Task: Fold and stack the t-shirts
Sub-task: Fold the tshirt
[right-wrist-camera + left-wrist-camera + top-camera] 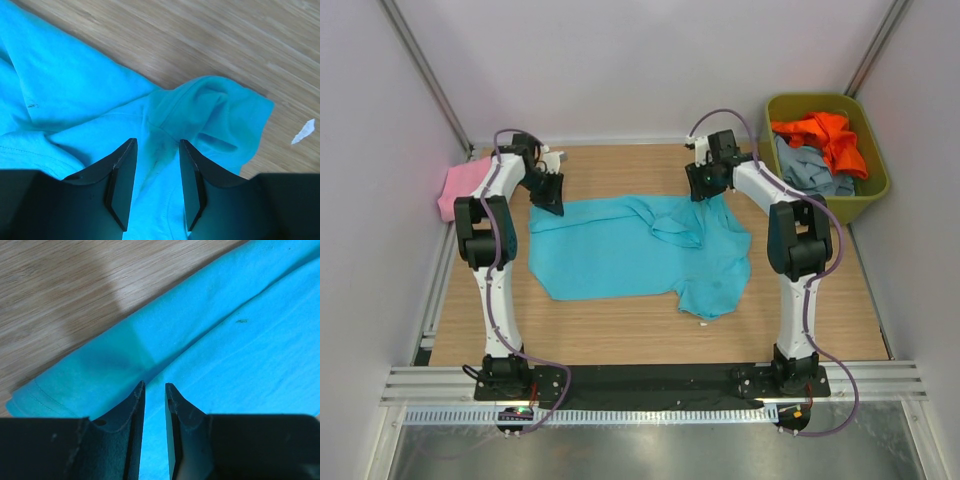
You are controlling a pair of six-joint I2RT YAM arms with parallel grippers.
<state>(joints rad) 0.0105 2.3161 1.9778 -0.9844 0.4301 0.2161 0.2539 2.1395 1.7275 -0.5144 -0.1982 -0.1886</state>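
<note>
A large turquoise t-shirt (620, 250) lies spread and rumpled across the middle of the wooden table. My left gripper (549, 203) hangs low over its far left corner; in the left wrist view the gripper (155, 385) has its jaws a narrow gap apart, with a fold of the shirt (225, 340) lying under them. My right gripper (703, 190) is at the shirt's far right; it (157, 142) is open, straddling a seam beside a bunched sleeve (220, 115). A pink t-shirt (460, 185) lies at the far left. The orange t-shirt (830, 135) and the grey-blue ones (810, 168) are in the bin.
The olive-green bin (875, 190) stands at the far right corner beside the table. White walls close in the left, back and right. A small white scrap (303, 131) lies on the wood near the sleeve; another (703, 323) lies near the shirt's front edge.
</note>
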